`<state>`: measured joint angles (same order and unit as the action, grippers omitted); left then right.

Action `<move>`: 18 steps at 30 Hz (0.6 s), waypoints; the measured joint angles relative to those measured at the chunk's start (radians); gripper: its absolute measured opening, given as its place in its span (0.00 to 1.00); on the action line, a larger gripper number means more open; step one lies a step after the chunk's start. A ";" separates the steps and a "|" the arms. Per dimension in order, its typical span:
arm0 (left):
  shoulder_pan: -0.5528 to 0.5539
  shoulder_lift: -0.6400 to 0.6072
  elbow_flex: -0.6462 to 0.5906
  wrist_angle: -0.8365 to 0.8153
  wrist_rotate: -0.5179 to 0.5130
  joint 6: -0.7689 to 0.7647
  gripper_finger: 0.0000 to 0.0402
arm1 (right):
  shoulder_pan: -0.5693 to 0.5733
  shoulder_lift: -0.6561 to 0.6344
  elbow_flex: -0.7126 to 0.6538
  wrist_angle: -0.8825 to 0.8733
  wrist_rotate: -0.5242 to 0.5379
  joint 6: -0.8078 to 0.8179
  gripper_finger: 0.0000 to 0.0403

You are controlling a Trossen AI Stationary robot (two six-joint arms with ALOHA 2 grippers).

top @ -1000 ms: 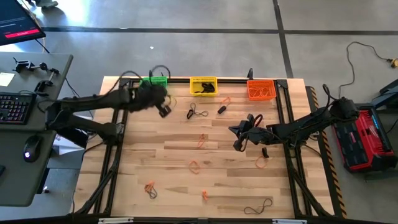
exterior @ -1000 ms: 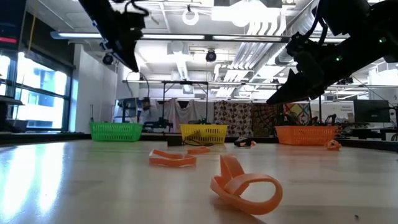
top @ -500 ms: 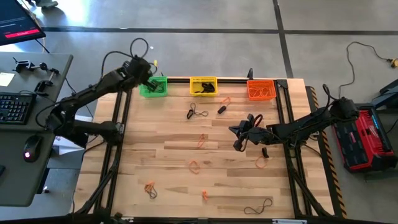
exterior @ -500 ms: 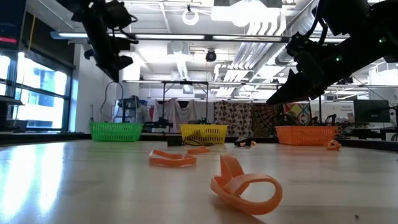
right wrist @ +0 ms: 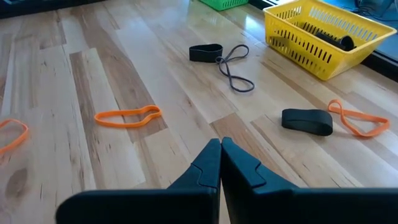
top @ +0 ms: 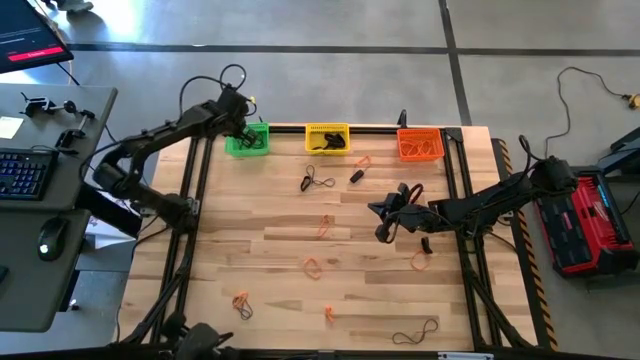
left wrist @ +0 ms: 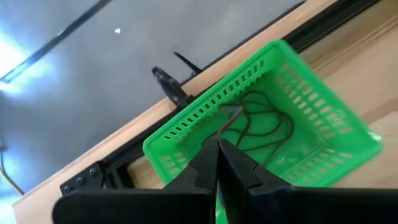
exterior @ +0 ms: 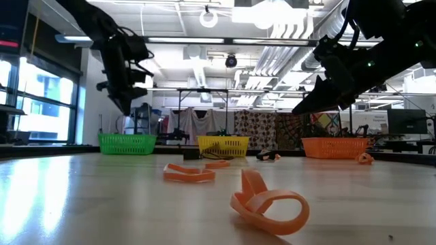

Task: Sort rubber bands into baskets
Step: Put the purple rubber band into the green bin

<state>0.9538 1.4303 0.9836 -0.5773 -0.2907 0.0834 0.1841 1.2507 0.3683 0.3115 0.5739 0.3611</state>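
Nearest the lower edge of the surface [top: 280, 250] lay loose rubber bands [top: 312, 267], about six orange and a few dark ones scattered up toward mid-frame. The right tool [top: 381, 226] hung pinched shut, empty, right of centre. Farthest, along the top edge, stood three baskets: green basket [top: 247, 139], yellow basket [top: 327, 138], orange basket [top: 420, 144]. The left tool [left wrist: 217, 148], shut, hovered over the green one; its wrist view showed thin dark bands [left wrist: 264, 127] inside.

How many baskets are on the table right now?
3, lined along the table's far edge: green basket under the left arm's end, yellow basket in the middle, orange basket toward the right.
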 joint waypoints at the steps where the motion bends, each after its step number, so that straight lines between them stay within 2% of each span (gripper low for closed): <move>1: 0.005 0.011 0.000 0.001 0.001 -0.001 0.00 | 0.000 0.000 0.000 0.000 0.000 0.000 0.00; 7: 0.045 0.090 0.037 -0.035 0.009 -0.016 0.00 | 0.000 0.000 0.000 0.000 -0.001 0.004 0.00; 10: 0.057 0.153 0.094 -0.094 0.052 -0.020 0.00 | 0.000 0.000 0.000 0.000 -0.001 0.007 0.00; 18: 0.057 0.305 0.273 -0.238 0.085 -0.027 0.00 | 0.000 0.000 0.000 0.000 -0.001 0.025 0.00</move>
<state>1.0107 1.7354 1.2568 -0.8150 -0.2053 0.0560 0.1841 1.2507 0.3683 0.3112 0.5728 0.3857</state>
